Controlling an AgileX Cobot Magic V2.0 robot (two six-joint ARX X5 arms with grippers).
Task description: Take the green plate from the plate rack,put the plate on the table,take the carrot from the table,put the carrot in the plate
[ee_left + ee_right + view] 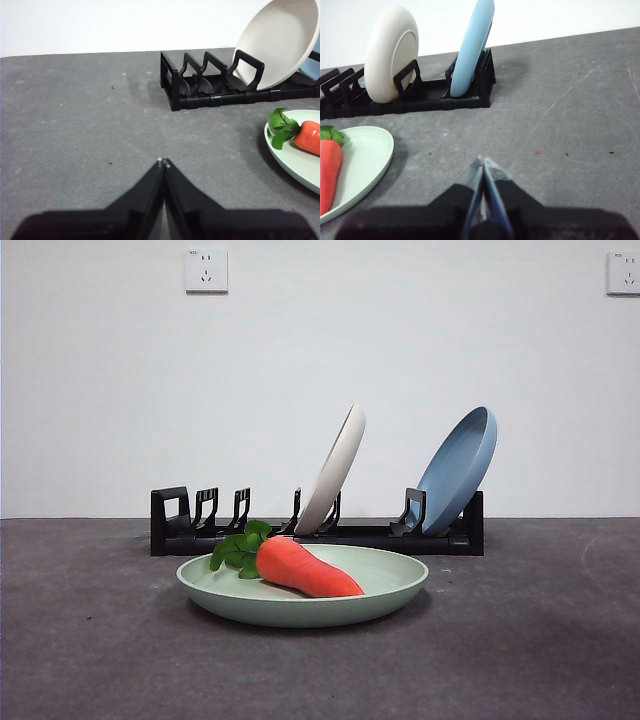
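Observation:
The green plate (390,585) lies flat on the table (100,640) in front of the plate rack (180,525). The carrot (305,570) lies in the plate, its green leaves toward the rack's left end. Neither gripper shows in the front view. My left gripper (163,162) is shut and empty above bare table, left of the plate (295,155) and carrot (309,137). My right gripper (482,161) is shut and empty above bare table, right of the plate (367,150) and carrot (329,165).
A cream-white plate (335,468) and a blue plate (460,468) stand tilted in the rack. The rack's left slots hold nothing. A white wall with two sockets (206,270) stands behind.

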